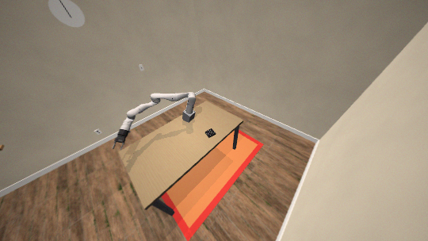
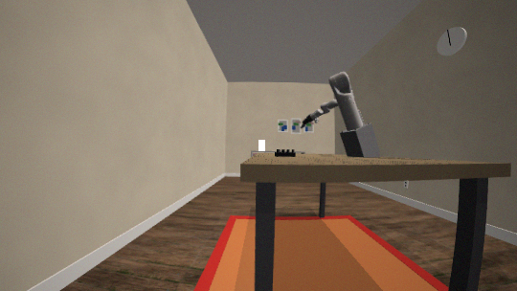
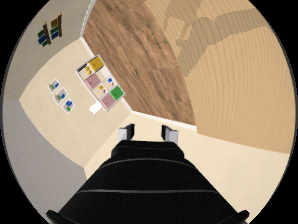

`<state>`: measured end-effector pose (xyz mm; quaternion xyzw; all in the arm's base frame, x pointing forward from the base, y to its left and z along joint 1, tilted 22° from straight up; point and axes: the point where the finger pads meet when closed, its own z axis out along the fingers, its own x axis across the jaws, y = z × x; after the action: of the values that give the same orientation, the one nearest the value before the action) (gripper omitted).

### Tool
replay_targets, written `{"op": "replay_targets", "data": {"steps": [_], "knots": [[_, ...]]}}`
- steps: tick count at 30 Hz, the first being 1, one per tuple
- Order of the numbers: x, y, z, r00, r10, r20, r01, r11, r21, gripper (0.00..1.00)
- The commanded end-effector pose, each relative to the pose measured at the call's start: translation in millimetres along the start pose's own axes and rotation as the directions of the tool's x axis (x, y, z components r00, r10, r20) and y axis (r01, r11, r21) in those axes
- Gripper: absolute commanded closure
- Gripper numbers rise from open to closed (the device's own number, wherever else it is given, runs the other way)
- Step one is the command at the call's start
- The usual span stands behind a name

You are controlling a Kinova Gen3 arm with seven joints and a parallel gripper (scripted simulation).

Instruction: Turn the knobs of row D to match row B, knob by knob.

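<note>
Right, my hand [image 1: 119, 139] hangs released off the counter's [image 1: 166, 158] far end, well apart from the knob box [image 1: 210, 132] beyond the arm's base.

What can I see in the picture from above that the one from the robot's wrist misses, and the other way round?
Only the top view shows the knob box, the whole arm and the red-edged rug.

Only the wrist view shows the colourful pictures on the wall and the open tool up close, holding nothing.

Both show the wooden table with the arm's shadow, and the plank floor.
</note>
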<state>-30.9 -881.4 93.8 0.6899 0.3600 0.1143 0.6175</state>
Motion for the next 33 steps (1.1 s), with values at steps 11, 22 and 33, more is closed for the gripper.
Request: {"op": "replay_targets", "data": {"steps": [11, 22, 33], "knots": [[-1.8, 1.6, -0.7, 1.0, -0.002, 0.002, 0.002, 1.0, -0.001, 0.0], [-3.1, 7.1, -0.5, 1.0, 0.004, 0.005, -0.004, 1.0, -0.007, 0.0], [20.1, 37.8, 17.3, 0.999, 0.043, -0.027, -0.044, 0.998, -0.037, 0.0]]}}
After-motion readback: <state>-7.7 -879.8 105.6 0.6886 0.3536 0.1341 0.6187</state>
